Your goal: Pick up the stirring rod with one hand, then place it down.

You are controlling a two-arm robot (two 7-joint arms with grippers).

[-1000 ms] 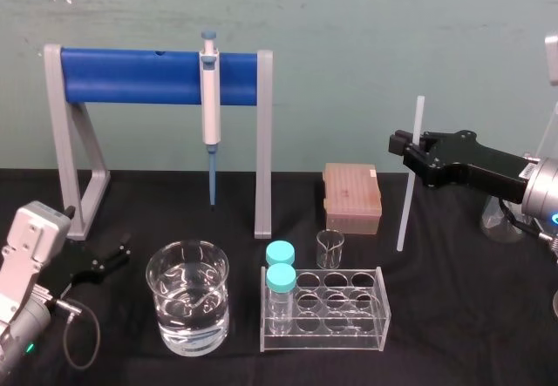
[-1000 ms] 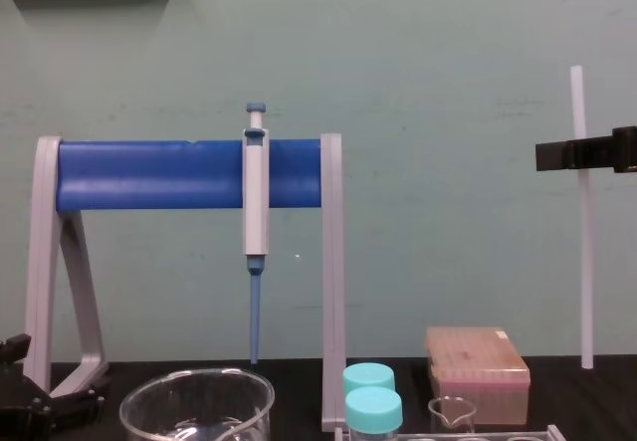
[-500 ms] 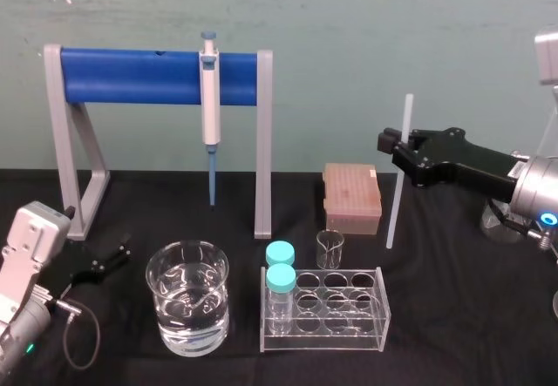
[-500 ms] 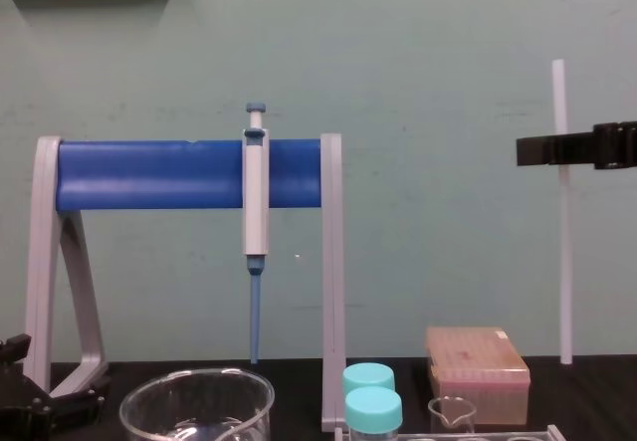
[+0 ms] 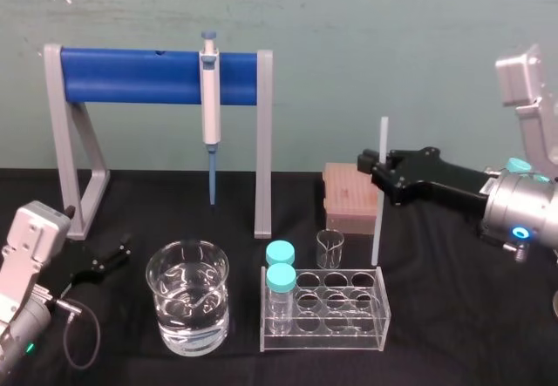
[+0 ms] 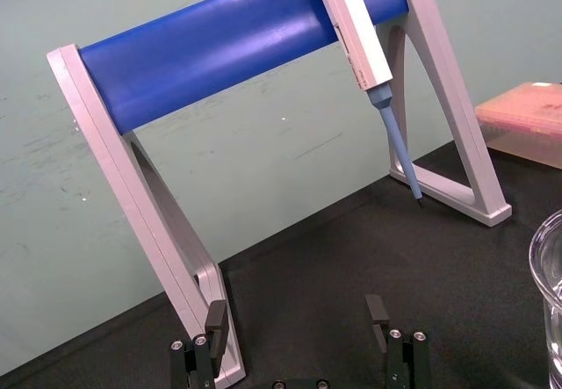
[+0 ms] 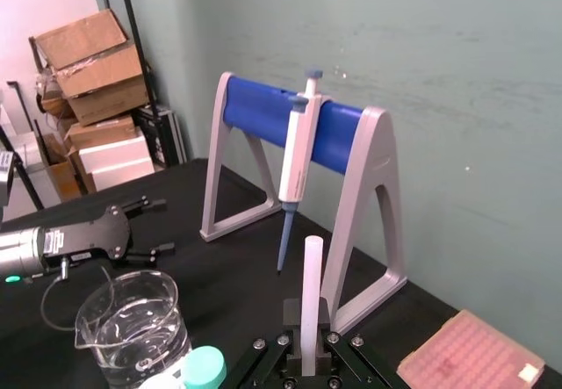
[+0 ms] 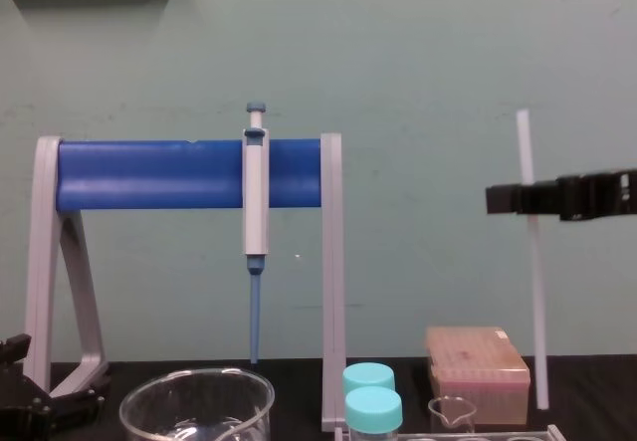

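The long, thin, white translucent stirring rod (image 5: 377,229) stands near-upright, clamped above its middle in the black right gripper (image 5: 377,166), lower end just behind the clear plastic tube rack (image 5: 384,316); the left gripper (image 5: 109,260) lies parked, fingers apart.

You see the stirring rod (image 5: 377,225), thin, white, translucent, nearly upright, gripped on its upper part by the right gripper (image 5: 380,162).
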